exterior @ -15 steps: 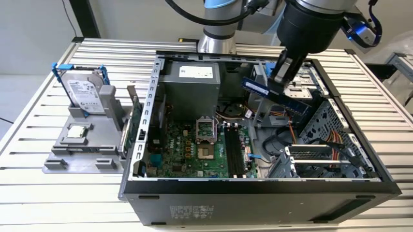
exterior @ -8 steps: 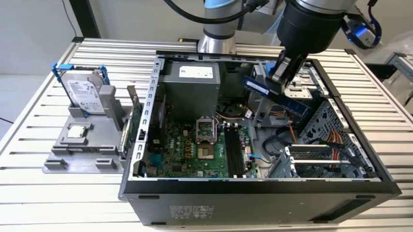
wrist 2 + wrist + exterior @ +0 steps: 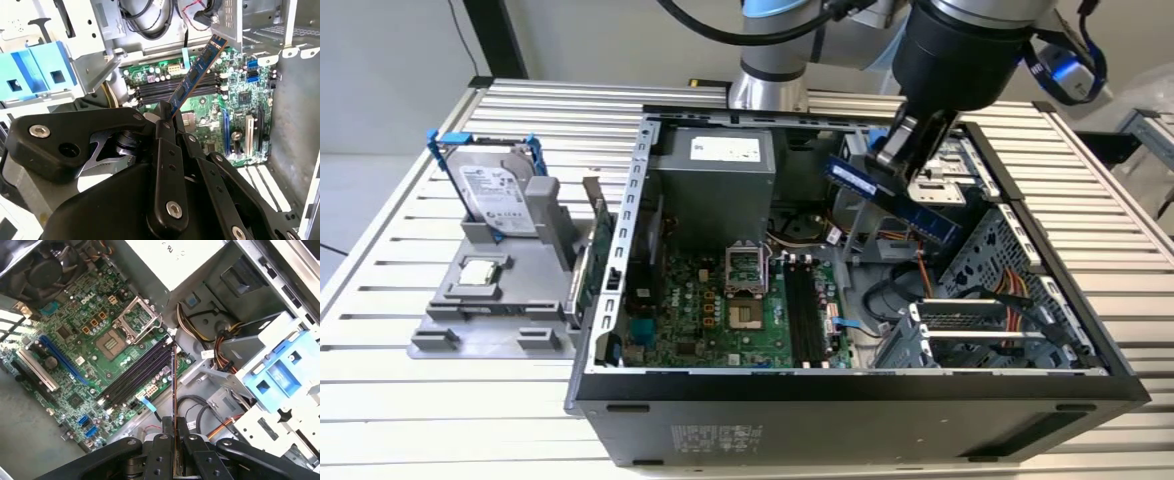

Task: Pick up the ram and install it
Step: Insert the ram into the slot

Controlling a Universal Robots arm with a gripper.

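On the exterior view's left, a grey plastic parts fixture is seen on the ribbed aluminium table. A silver hard drive in a blue frame is stood upright in it, and a small square silver processor chip is laid flat in front. Both are well apart from the arm.

In the middle, an open grey metal computer case is laid on its side, with a green motherboard bared on its floor. The long black memory slots are seen in both wrist views, and no stick is seated in them.

To the right, the slim, dark blue circuit-board ram is held tilted above the case interior, clear of the board. It is pinched near its middle between the pressed-together black fingers of the gripper. In the second wrist view the ram juts from the gripper towards the slots. In the first wrist view the ram is seen edge-on, at an angle to them.

Picking up is judged done, and carrying and lining-up is the step in hand. Seating is judged to call for the ram being turned parallel to one slot, levelled, and pressed down evenly.
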